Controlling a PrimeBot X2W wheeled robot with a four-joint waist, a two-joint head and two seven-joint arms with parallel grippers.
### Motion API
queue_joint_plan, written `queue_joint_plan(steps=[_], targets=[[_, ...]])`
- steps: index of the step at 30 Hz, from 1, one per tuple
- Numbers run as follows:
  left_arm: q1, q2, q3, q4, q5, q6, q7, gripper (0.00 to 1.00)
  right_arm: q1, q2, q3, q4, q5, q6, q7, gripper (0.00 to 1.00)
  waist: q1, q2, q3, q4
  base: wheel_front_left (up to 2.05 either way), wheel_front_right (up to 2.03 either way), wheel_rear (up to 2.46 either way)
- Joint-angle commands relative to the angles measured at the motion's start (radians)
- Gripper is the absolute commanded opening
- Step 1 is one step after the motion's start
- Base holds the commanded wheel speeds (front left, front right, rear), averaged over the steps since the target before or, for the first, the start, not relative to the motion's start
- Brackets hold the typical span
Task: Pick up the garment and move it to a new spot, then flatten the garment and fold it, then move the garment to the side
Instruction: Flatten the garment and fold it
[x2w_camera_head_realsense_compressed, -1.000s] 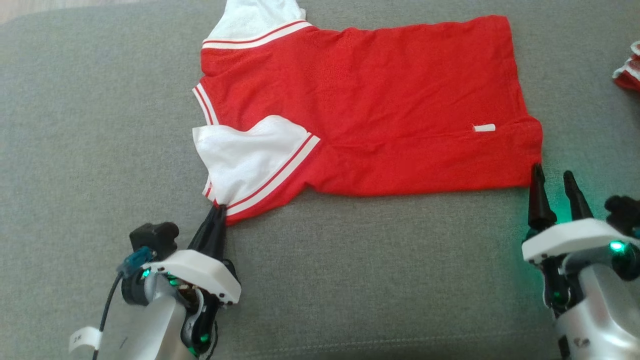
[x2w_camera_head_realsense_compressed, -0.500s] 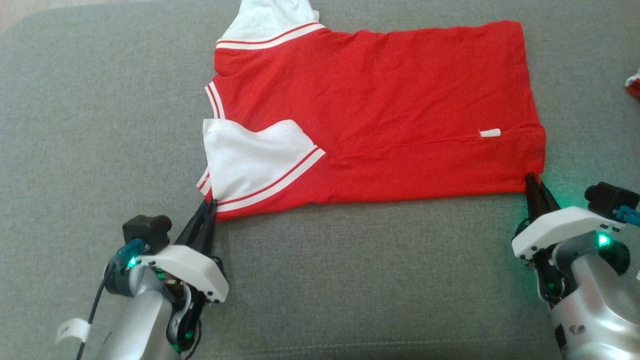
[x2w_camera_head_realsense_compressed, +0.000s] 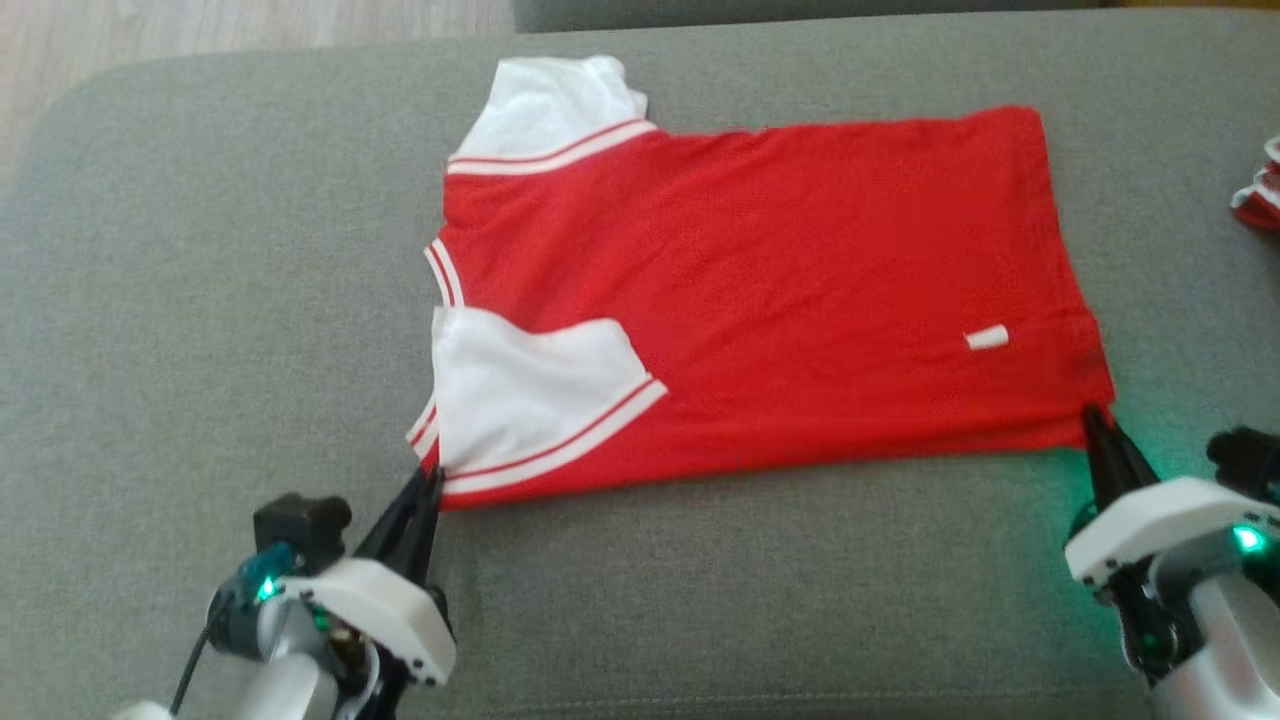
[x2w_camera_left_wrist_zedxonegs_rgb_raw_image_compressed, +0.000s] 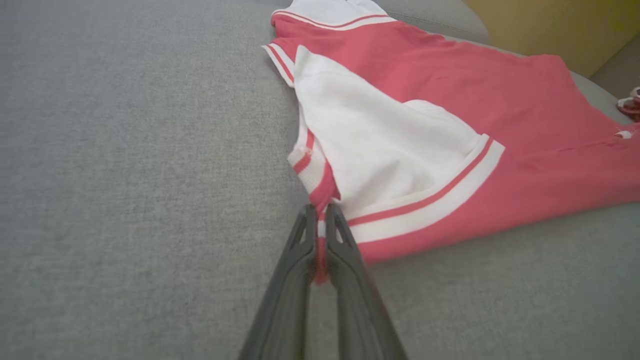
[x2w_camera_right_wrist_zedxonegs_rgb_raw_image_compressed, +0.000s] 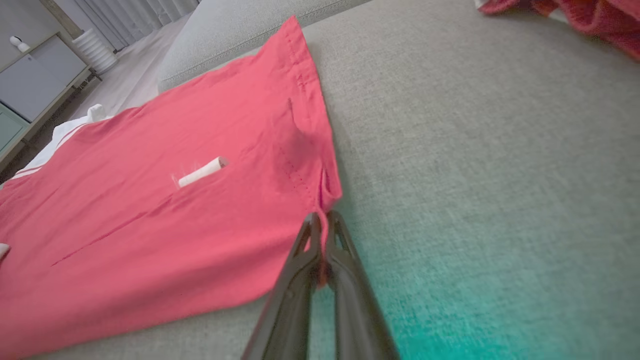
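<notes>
Garment (x2w_camera_head_realsense_compressed: 760, 300) lies flat across the grey cushion (x2w_camera_head_realsense_compressed: 200, 300), left pincer (x2w_camera_head_realsense_compressed: 430, 478) nipping its near-left corner, right pincer (x2w_camera_head_realsense_compressed: 1093, 415) nipping the near-right hem corner, apparently to pull that near edge straight.

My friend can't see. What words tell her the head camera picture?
A red shirt with white sleeves lies on a grey cushion. The left gripper pinches its near corner by the sleeve, the right gripper its near hem corner.

No writing can be read; the white tag (x2w_camera_head_realsense_compressed: 987, 338) on the garment (x2w_camera_head_realsense_compressed: 780, 280) is illegible.
</notes>
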Motion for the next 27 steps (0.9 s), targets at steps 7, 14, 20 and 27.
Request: queue_joint_plan(steps=[7,14,20,27], targets=[[0.095,0.035,0.022,-0.13,-0.014,0.036,0.012,0.0,0.137,-0.045,-0.021,-0.126,0.01,-0.001,0.008,0.0,0.0,0.0,-0.04,0.015,0.0,0.0,0.0],[0.187,0.043,0.014,-0.217,-0.023,0.065,0.03,0.0,0.269,-0.048,-0.085,-0.253,-0.005,-0.001,0.041,0.0,0.0,0.0,-0.052,0.018,0.0,0.0,0.0],[0.205,0.037,0.003,-0.232,-0.028,0.074,0.045,0.0,0.319,-0.022,-0.129,-0.32,-0.028,-0.001,0.08,0.0,0.0,0.0,-0.051,0.015,0.0,0.0,0.0],[0.185,0.021,-0.022,-0.167,-0.037,0.068,0.076,0.0,0.328,0.008,-0.154,-0.344,-0.077,-0.001,0.118,1.0,0.0,0.0,-0.052,0.008,0.0,0.0,0.0]])
